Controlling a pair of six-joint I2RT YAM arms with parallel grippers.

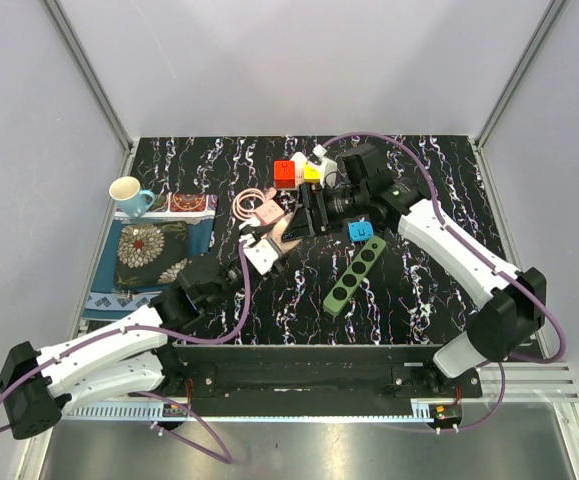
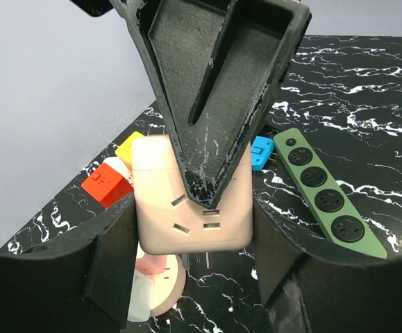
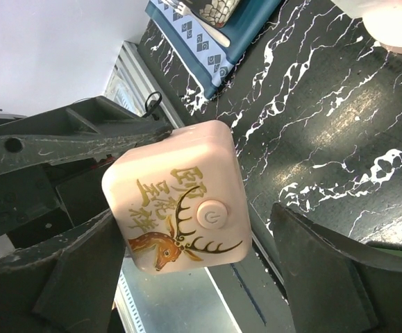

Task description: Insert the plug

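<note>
One pink cube adapter [image 3: 176, 201]: deer print, round button.

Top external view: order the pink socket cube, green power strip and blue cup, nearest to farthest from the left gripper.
1. Pink socket cube, in the left gripper.
2. Green power strip, to its right.
3. Blue cup, far left.

A lab test cell: plain grey walls [image 1: 269, 60], aluminium frame [image 1: 89, 72], marbled tabletop [image 1: 419, 300].
</note>
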